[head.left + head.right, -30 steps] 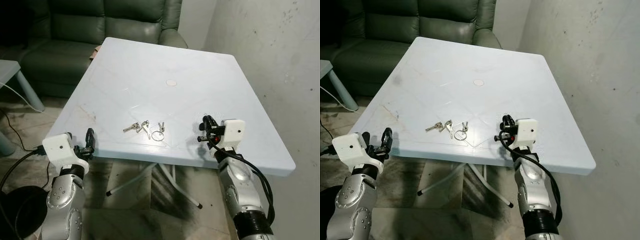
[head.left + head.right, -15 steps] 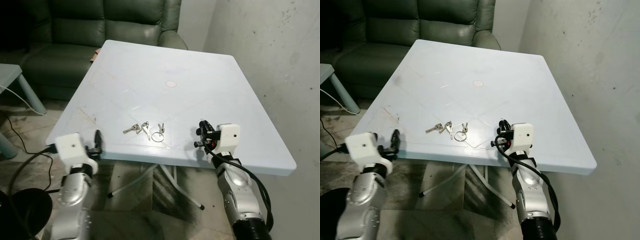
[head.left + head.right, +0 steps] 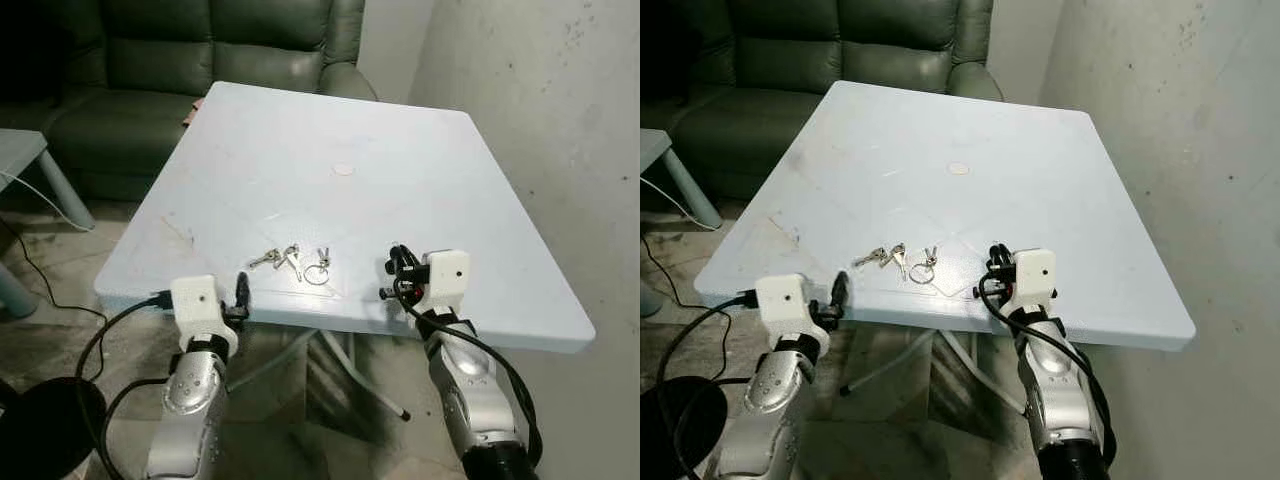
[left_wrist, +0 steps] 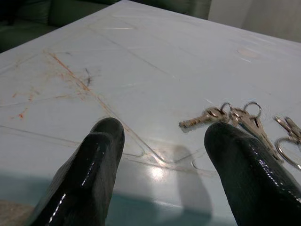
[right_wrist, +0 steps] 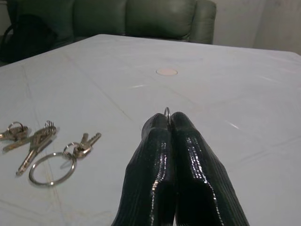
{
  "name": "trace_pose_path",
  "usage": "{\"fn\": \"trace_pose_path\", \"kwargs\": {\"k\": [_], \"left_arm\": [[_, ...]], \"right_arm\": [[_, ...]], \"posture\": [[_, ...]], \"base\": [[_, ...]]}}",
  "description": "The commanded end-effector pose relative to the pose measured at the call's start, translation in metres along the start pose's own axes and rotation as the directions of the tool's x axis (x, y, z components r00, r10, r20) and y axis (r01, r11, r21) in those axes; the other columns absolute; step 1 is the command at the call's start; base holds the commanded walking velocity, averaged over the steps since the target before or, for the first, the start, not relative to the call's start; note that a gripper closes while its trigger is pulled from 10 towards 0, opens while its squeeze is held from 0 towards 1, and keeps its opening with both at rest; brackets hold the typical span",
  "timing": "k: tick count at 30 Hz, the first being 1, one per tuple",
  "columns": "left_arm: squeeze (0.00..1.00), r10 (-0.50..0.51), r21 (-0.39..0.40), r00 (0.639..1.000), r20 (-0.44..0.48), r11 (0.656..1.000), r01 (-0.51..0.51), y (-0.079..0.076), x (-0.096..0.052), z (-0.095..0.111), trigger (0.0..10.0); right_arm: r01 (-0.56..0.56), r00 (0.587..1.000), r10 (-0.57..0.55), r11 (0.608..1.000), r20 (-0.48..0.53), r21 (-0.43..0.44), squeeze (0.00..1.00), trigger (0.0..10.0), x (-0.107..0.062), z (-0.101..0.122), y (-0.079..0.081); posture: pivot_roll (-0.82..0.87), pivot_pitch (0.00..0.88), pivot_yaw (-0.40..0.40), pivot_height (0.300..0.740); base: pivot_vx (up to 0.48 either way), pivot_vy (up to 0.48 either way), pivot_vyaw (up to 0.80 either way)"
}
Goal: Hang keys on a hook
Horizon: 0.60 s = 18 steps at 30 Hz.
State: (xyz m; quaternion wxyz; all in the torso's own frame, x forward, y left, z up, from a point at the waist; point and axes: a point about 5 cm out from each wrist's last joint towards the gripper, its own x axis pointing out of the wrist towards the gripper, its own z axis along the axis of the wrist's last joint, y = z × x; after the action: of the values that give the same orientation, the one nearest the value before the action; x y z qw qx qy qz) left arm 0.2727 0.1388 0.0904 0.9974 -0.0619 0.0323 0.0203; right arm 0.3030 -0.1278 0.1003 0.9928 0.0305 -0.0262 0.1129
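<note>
A bunch of silver keys (image 3: pixel 287 258) with a loose ring (image 3: pixel 317 272) lies near the front edge of the pale blue table (image 3: pixel 330 120). In the left wrist view the keys (image 4: pixel 235 116) lie just beyond the finger on their side. My left gripper (image 3: pixel 240 289) hovers open at the table's front edge, left of the keys. My right gripper (image 3: pixel 393 272) is low over the table to the right of the keys, shut, and a thin wire hook (image 5: pixel 167 111) pokes out at its fingertips. The keys (image 5: pixel 33 141) lie beside it.
A dark green sofa (image 3: pixel 200 50) stands behind the table. A bare grey wall (image 3: pixel 560 120) runs close along the right. A small light side table (image 3: pixel 25 150) and a black cable (image 3: pixel 45 295) on the floor are at the left. A round cap (image 3: pixel 343 169) marks the table's middle.
My left arm has swung right along the table's front edge and now sits close to the keys. My right gripper has edged slightly left towards them, still shut.
</note>
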Motion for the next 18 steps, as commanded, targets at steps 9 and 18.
{"fn": "trace_pose_path", "kwargs": {"k": [9, 18], "left_arm": [[0.00, -0.007, -0.030, 1.000, 0.025, 1.000, 0.008, 0.002, 0.015, 0.006, 10.0], [0.00, 0.033, -0.036, 0.998, 0.051, 0.999, -0.032, 0.015, 0.020, 0.011, 10.0]], "right_arm": [[0.009, 1.000, -0.009, 0.999, 0.005, -0.046, 0.00, 10.0, 0.011, 0.009, -0.001], [0.015, 1.000, -0.016, 0.997, -0.006, -0.079, 0.00, 10.0, 0.011, 0.007, -0.005]], "posture": [[-0.04, 0.000, -0.053, 0.740], [-0.05, 0.000, -0.046, 0.740]], "base": [[0.000, 0.000, 0.00], [0.000, 0.000, -0.75]]}}
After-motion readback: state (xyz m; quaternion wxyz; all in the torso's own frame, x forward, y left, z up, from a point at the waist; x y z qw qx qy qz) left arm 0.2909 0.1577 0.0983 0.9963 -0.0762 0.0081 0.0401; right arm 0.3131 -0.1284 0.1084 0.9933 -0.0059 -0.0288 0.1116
